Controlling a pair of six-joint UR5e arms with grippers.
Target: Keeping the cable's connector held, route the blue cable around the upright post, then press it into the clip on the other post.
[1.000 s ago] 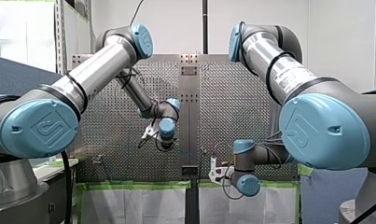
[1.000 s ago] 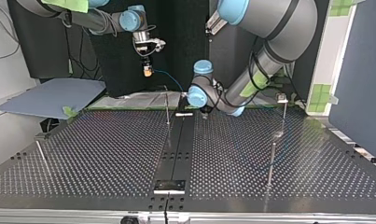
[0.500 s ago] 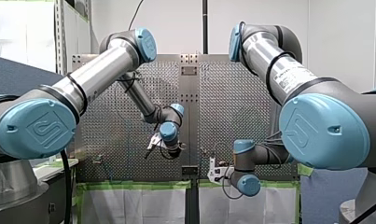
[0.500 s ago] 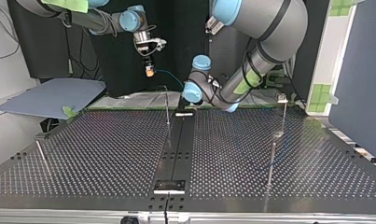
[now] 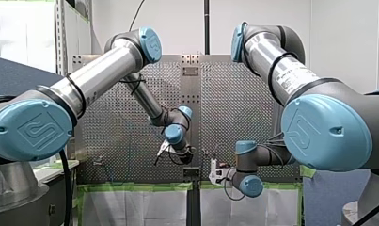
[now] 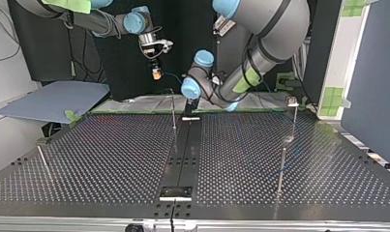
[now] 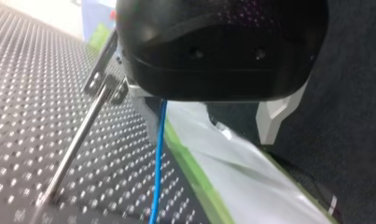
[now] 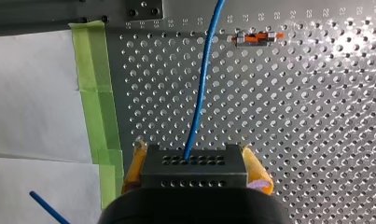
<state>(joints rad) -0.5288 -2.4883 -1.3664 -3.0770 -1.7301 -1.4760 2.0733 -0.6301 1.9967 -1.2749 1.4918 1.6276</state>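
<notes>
Perforated table (image 6: 110, 159) lies wide and bare around four thin posts (image 6: 173, 113). My right gripper (image 8: 195, 156) clamps the connector (image 8: 195, 170) of the one blue cable (image 8: 202, 88). My left gripper (image 7: 210, 135) stands open beside it.

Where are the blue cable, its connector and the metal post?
blue cable (image 8: 199, 93), right wrist view, mid-length of the strand.
connector (image 8: 194, 171), right wrist view, front face of the grey block.
metal post (image 7: 76, 142), left wrist view, middle of the shaft.

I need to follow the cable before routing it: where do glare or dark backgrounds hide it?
Right wrist view: blue cable stands out from the connector onward; glare whitens the perforated table beside the clip. Left wrist view: cable plain, table's far corner washed out. Top view: cable faint against the dark backdrop.
</notes>
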